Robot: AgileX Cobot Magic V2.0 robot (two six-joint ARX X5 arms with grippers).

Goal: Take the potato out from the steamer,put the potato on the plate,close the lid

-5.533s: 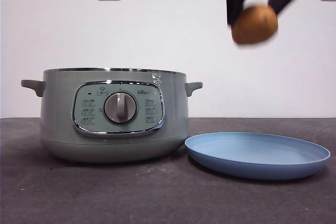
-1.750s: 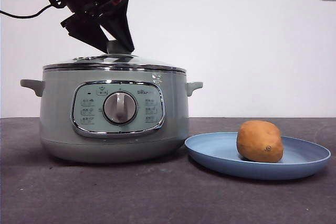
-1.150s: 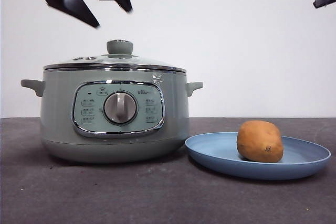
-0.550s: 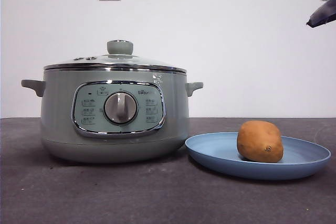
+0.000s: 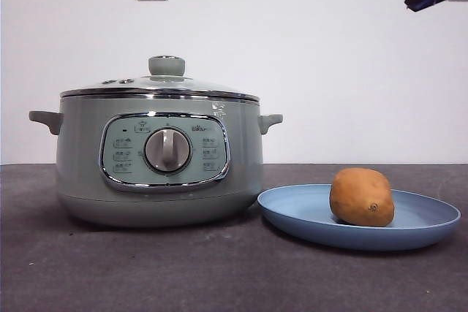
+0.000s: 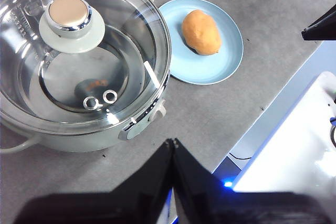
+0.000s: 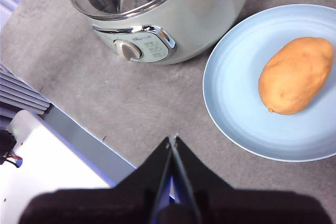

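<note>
A: Quick one. Where is the potato sitting?

B: It is lying on its side on the plate, slightly toward 3 o'clock of the plate's middle in the front view. Nothing is gripping it. The plate is sitting on the tabletop just beside the steamer, at the steamer's 3 o'clock.

A: And the lid?

B: It is resting level on the steamer's rim, knob up, glass showing an inner pot with no food in it (only a reflection, as far as I can tell). So all three steps are looking done to me.

A: Fingers?

B: The left gripper is hanging high over the tabletop near the steamer, fingers pressed together, carrying nothing. The right gripper is the same, fingers closed tight and empty, hovering above the tabletop near the plate. In the front view only a dark tip is showing at the top right corner.

A: Why up there?

B: Judging it as parking clear, since nothing is needing a hold.
</note>
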